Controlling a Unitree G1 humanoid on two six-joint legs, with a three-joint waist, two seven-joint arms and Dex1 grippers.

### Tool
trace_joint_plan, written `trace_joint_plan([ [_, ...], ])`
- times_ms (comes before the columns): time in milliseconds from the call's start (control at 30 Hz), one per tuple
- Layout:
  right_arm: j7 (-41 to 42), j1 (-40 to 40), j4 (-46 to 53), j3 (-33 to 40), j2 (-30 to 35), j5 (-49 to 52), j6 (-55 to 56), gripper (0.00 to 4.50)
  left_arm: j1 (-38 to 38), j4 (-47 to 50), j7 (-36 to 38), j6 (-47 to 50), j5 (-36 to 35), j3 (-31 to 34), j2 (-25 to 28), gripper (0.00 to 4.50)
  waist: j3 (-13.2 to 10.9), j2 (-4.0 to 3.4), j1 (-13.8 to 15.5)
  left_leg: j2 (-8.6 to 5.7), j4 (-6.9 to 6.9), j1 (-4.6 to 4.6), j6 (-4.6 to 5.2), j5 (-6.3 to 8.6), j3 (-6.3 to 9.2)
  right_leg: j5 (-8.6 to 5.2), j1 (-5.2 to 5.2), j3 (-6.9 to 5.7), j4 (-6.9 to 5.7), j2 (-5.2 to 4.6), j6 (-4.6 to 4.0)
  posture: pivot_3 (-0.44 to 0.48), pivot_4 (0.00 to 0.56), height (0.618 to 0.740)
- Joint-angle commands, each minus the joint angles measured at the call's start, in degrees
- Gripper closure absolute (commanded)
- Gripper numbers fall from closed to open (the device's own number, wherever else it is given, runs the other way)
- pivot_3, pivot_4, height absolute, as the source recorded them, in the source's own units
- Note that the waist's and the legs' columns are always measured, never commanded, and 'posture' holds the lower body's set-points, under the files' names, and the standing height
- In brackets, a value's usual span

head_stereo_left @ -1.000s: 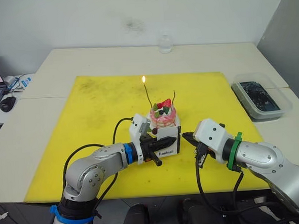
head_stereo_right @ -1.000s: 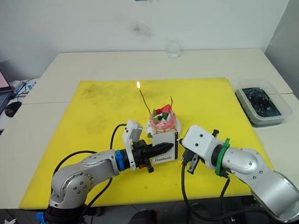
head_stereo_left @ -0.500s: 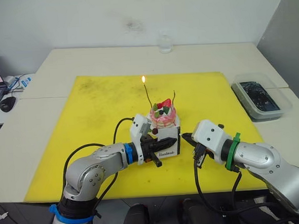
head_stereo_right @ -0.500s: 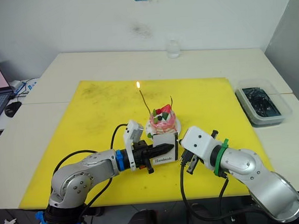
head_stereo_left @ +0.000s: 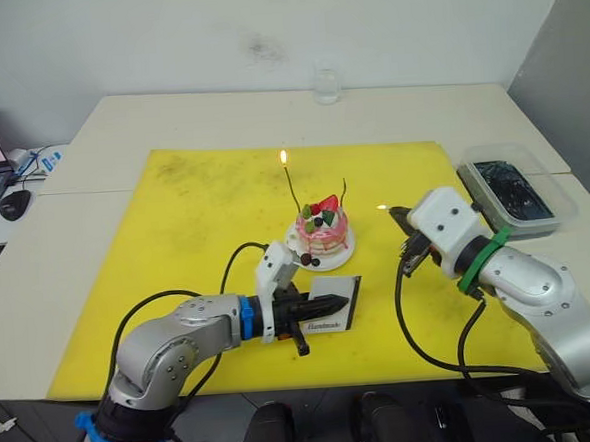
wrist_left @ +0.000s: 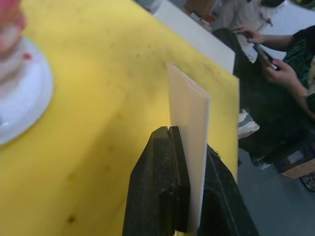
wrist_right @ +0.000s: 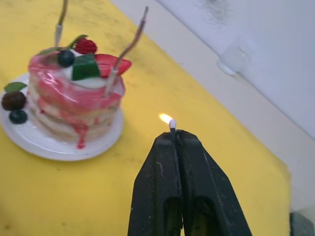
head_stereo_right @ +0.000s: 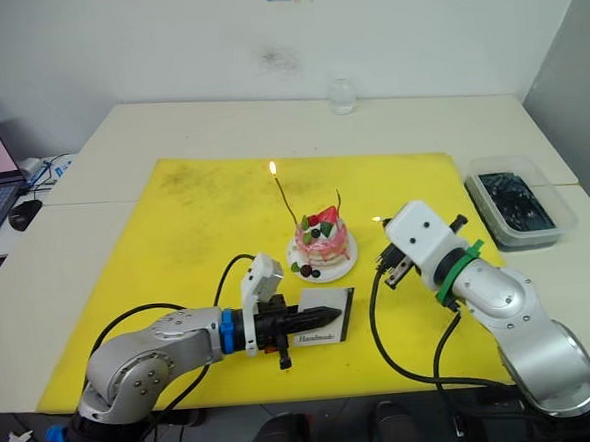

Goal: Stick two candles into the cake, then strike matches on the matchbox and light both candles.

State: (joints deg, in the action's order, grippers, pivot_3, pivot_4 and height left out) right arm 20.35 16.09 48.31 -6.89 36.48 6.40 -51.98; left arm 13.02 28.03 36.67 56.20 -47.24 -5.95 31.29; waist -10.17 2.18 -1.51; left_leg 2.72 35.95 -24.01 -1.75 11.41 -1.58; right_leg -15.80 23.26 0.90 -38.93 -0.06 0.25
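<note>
Head views show two candles (head_stereo_left: pixel 291 190) in one cake (head_stereo_left: pixel 322 232), right gripper (wrist_right: pixel 172 129) clamping one burning match (wrist_right: pixel 172 126), left gripper (head_stereo_left: pixel 342 303) pinching matchbox (head_stereo_left: pixel 332 309).

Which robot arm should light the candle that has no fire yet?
The right. Its gripper holds a burning match near the unlit candle; the left gripper is busy holding the matchbox.

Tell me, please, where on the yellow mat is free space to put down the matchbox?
The yellow mat is bare left of the cake and along its far edge. It is crowded at the near middle, where the left gripper holds the matchbox.
</note>
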Motion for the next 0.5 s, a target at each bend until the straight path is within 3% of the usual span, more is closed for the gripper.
trace_joint_plan([
  [33,0.7,1.5,3.4,0.8,-0.6,0.6,1.1,4.48,-0.4,2.1,-0.6,0.1,-1.4,2.3,0.1,4.5,0.0,0.0,0.0,0.0,0.0,0.01,0.0,0.0,0.01,0.0,0.0,0.0,-0.01,0.0,0.0,0.0,0.15,0.74],
  [267,0.8,10.1,-1.9,-5.2,-3.5,-1.5,3.7,4.48,-0.3,2.1,-1.3,0.3,-1.3,2.4,-0.5,4.5,0.0,0.0,-0.1,-0.02,0.03,0.03,0.0,0.0,-0.05,0.02,-0.01,0.05,-0.02,-0.01,0.03,0.0,0.15,0.74],
  [500,1.1,13.2,-9.1,-7.9,-4.8,-4.6,8.9,4.48,0.1,1.8,-1.7,0.1,-0.9,2.1,-1.4,4.5,0.0,0.0,0.0,-0.04,0.02,-0.03,0.01,0.0,-0.04,0.01,-0.01,0.03,0.01,-0.01,0.01,0.0,0.15,0.74],
])
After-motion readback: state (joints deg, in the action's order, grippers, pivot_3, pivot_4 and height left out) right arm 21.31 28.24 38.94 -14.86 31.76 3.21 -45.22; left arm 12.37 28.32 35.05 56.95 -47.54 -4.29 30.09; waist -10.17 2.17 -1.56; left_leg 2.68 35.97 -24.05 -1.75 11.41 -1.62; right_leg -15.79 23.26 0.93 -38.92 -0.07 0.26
